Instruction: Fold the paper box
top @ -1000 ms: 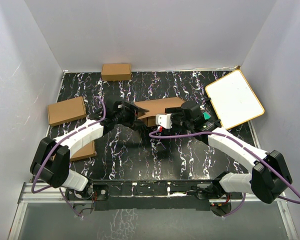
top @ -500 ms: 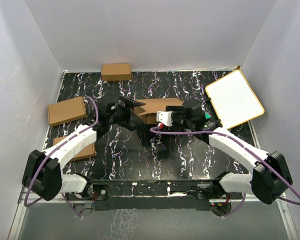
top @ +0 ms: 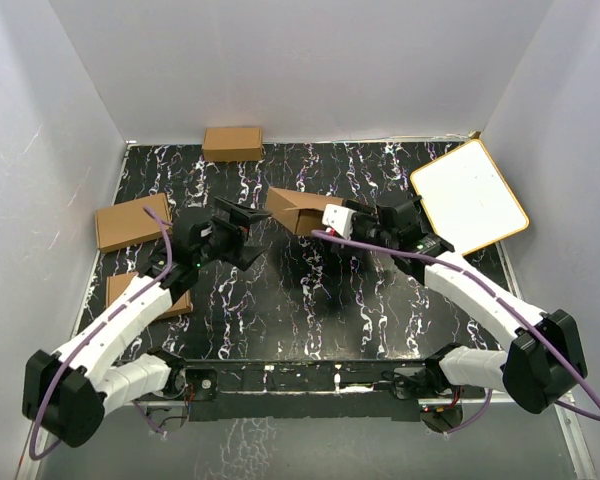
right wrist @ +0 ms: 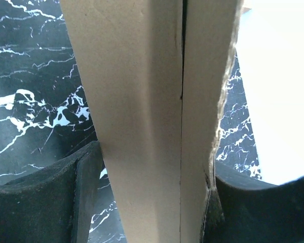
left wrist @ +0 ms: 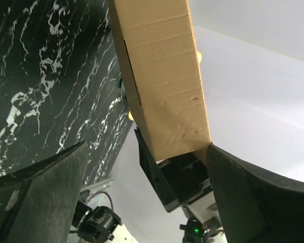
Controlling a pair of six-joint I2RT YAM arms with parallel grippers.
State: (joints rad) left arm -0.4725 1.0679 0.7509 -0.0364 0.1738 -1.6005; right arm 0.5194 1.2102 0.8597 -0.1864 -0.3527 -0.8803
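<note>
The half-folded paper box (top: 298,209) is held up in the air over the middle of the surface (top: 280,310), pinched by the right hand (top: 320,222). The left hand (top: 248,226) has just let go and drawn back leftward, spread wide, so one hand alone likely keeps the fold.

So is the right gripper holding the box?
Yes, the right gripper is clamped on the box, its black pads touching the cardboard on both sides.
</note>
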